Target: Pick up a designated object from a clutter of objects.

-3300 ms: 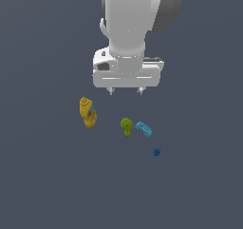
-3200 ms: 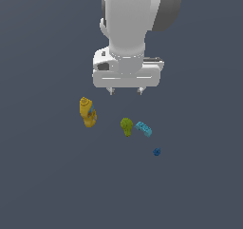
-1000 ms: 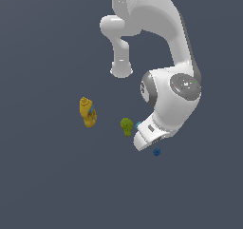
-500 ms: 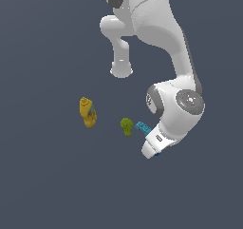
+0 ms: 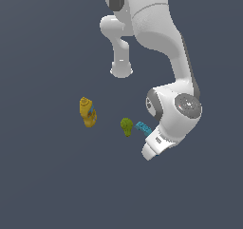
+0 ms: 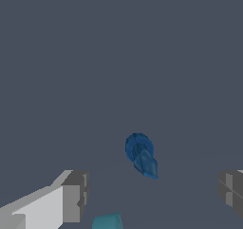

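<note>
In the wrist view the tiny dark blue knobbly piece (image 6: 140,156) lies on the grey floor, just beyond the gap between my two grey fingertips (image 6: 73,195), which stand wide apart. My gripper (image 6: 152,195) is open and empty. In the exterior view the arm's hand (image 5: 154,146) is low over the floor and hides the dark blue piece. The light cyan brick (image 5: 142,127) lies just beside the hand and shows as a corner in the wrist view (image 6: 107,221). The olive-green piece (image 5: 126,126) and the yellow piece (image 5: 87,112) lie further to the exterior view's left.
The floor is plain dark grey. The arm's base column (image 5: 121,57) stands behind the objects in the exterior view.
The arm has swung down from above the clutter toward the exterior view's right. The hand now sits low over the dark blue piece and hides it in the exterior view.
</note>
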`<move>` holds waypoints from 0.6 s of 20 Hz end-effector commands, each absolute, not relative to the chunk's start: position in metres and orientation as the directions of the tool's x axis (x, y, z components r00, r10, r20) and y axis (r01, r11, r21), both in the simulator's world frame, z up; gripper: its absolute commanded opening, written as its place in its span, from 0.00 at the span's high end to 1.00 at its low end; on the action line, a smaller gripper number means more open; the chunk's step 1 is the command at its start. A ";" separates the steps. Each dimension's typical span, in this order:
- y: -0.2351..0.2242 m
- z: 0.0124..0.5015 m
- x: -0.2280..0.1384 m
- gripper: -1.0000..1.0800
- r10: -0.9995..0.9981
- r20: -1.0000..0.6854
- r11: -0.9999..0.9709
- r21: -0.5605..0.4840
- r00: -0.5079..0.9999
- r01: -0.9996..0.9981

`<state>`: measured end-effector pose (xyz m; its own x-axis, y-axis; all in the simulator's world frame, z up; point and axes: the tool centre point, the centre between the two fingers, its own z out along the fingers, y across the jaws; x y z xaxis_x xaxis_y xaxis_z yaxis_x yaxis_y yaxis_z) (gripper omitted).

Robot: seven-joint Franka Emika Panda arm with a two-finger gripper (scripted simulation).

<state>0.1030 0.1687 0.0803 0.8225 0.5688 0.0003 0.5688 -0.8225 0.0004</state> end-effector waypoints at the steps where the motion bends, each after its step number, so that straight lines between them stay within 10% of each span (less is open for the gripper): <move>1: 0.169 0.067 0.102 0.04 0.569 -0.001 -0.822 0.000 0.822 0.569; 10: 0.169 0.042 0.103 0.04 0.571 0.000 -0.821 0.000 0.821 0.571; 11: 0.169 0.042 0.103 1.00 0.571 0.000 -0.821 0.000 0.821 0.571; 12: 0.169 0.042 0.103 1.00 0.571 0.000 -0.821 0.000 0.821 0.571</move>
